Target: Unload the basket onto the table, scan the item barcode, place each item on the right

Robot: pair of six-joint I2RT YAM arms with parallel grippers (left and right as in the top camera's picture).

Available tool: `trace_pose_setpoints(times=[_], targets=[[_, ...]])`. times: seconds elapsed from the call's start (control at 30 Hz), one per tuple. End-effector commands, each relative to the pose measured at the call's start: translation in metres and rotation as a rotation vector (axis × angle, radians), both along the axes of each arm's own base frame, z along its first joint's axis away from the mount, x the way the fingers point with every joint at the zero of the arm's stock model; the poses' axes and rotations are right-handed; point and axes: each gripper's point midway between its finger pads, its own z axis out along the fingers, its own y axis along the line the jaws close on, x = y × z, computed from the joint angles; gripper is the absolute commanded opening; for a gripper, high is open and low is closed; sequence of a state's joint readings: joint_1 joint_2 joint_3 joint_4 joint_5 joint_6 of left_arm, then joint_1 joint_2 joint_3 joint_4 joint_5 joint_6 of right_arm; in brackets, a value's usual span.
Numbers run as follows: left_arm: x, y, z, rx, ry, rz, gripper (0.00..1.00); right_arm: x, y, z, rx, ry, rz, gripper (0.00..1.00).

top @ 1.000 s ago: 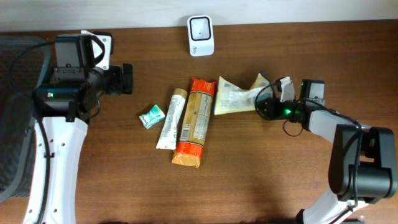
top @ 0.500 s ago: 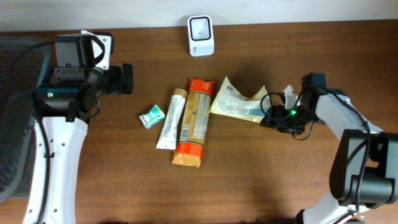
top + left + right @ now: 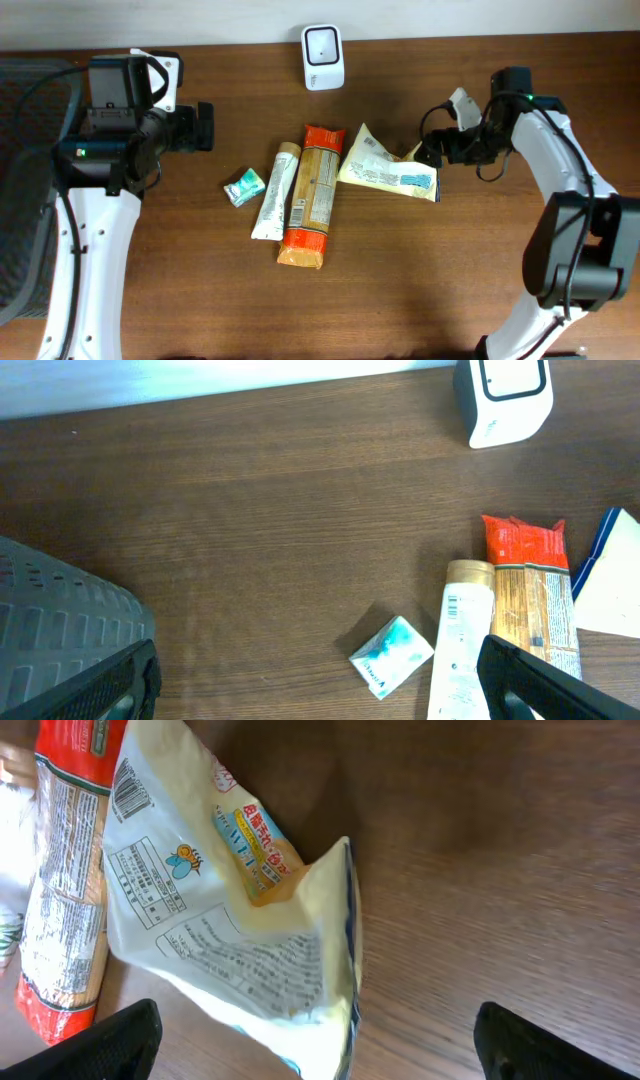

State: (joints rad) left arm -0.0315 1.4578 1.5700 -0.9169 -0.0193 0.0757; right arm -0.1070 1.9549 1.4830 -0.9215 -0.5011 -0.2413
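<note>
While nothing is being held up to the scanner [image 3: 323,57], I judge that the task is at the pick-up step: an item has to be gripped before any barcode can be read. My right jaws stand wide and empty, with the cream pouch's free end in view between them and nothing gripped. They hang to the right of the scanner and nearer to me, just beside the cream pouch [image 3: 230,920].

That pouch [image 3: 385,170] lies flat on the tabletop, nearer to me than the scanner and a little to its right. One end touches the red-and-tan pack [image 3: 312,195]. The pouch's printed barcode [image 3: 130,785] faces up at that end, near the pack.

My left jaws are wide and empty too, well to the left of the scanner. They look down on the white tube [image 3: 462,630] and the small teal packet [image 3: 392,655].

The next move probably calls for closing on the pouch by its free edge, away from the barcode, so the code is not covered. Then I would lift it and turn the code toward the scanner's window.
</note>
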Motion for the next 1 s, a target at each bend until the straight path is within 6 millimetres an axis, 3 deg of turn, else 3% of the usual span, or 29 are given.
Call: trace_pose_setpoints(times=[0.0,0.23,0.37,0.4,0.43,0.5,0.53,0.6,0.67,0.77,0.87,0.97], targets=[[0.001,0.001,0.002,0.006,-0.006,0.001,0.99,0.001,0.017,-0.012,0.061,0.01,0.06,0.99],[0.001,0.001,0.002,0.006,-0.006,0.001,0.99,-0.003,0.039,-0.025,0.132,0.039,0.107,0.99],[0.001,0.001,0.002,0.006,-0.006,0.001,0.99,-0.005,0.049,-0.05,0.16,0.089,0.114,0.97],[0.001,0.001,0.002,0.006,-0.006,0.001,0.99,-0.004,0.049,-0.054,0.164,0.093,0.114,0.9],[0.001,0.001,0.002,0.006,-0.006,0.001,0.99,-0.003,0.049,-0.059,0.166,0.098,0.111,0.74],[0.001,0.001,0.002,0.006,-0.006,0.001,0.99,-0.001,0.049,-0.062,0.166,0.095,0.104,0.4],[0.001,0.001,0.002,0.006,-0.006,0.001,0.99,0.002,0.05,-0.061,0.17,0.089,0.093,0.18],[0.001,0.001,0.002,0.006,-0.006,0.001,0.99,0.004,0.054,-0.057,0.203,0.079,0.095,0.04],[0.001,0.001,0.002,0.006,-0.006,0.001,0.99,0.007,0.062,-0.039,0.306,0.052,0.1,0.04],[0.001,0.001,0.002,0.006,-0.006,0.001,0.99,0.011,0.07,0.019,0.414,-0.036,0.119,0.04],[0.001,0.001,0.002,0.006,-0.006,0.001,0.99,-0.008,0.072,0.097,0.406,-0.15,0.145,0.04],[0.001,0.001,0.002,0.006,-0.005,0.001,0.99,-0.027,0.074,0.135,0.4,-0.21,0.164,0.04]])
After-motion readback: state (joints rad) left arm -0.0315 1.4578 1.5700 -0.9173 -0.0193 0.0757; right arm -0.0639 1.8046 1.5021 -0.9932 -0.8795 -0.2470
